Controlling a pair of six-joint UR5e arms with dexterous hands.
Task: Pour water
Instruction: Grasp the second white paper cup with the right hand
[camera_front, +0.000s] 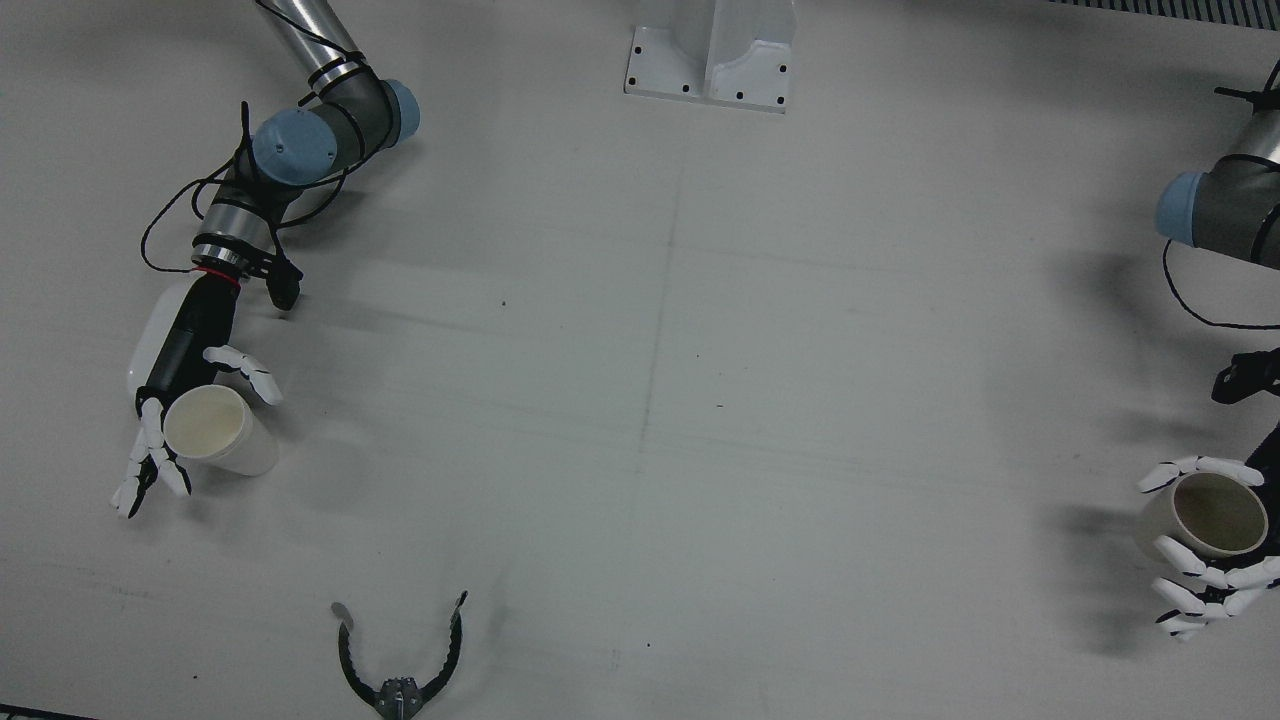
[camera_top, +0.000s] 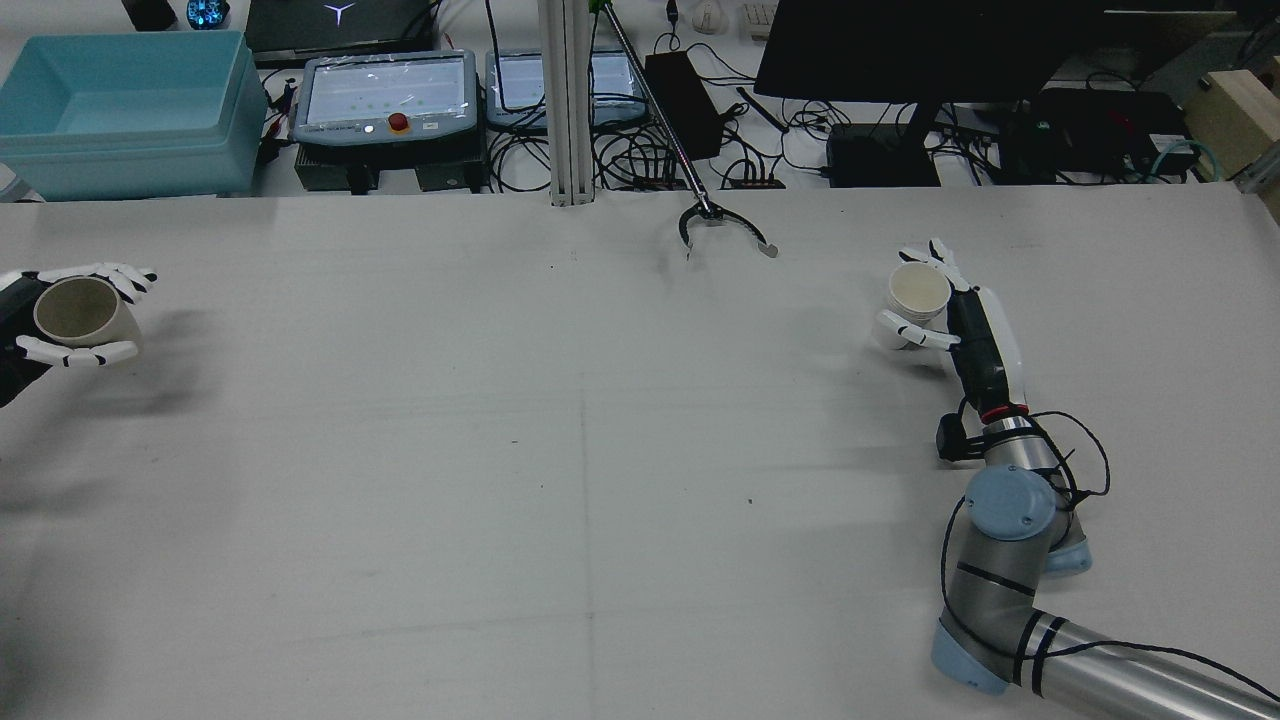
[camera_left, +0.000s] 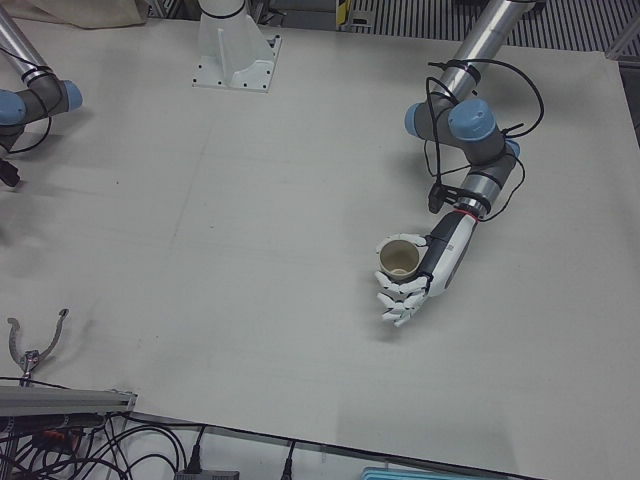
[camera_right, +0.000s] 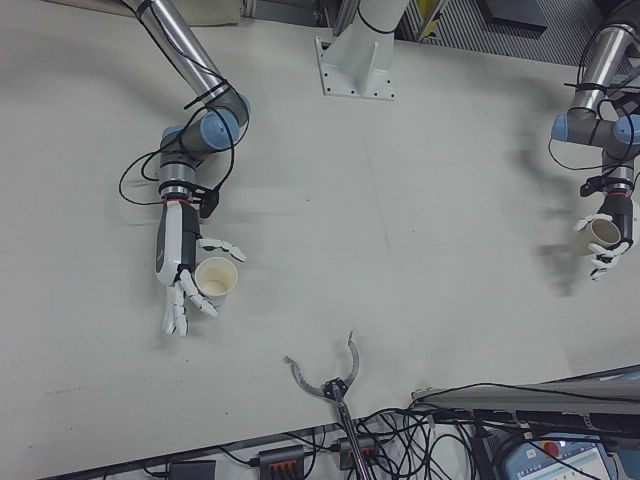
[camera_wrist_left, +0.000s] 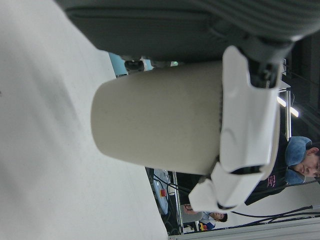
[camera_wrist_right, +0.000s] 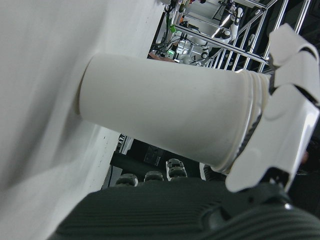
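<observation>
My left hand is shut on a beige paper cup with its fingers curled round the wall. It holds the cup upright above the table, at the picture's left edge in the rear view; a shadow lies below it. It also shows in the left-front view. My right hand is partly open, with its fingers loosely curved. A white paper cup stands on the table between its thumb and fingers, against the palm. In the right hand view the cup has its base on the table.
A black grabber tool lies near the operators' edge, between the arms. A white pedestal base stands at the robot's side. Beyond the table are a blue bin, pendants and cables.
</observation>
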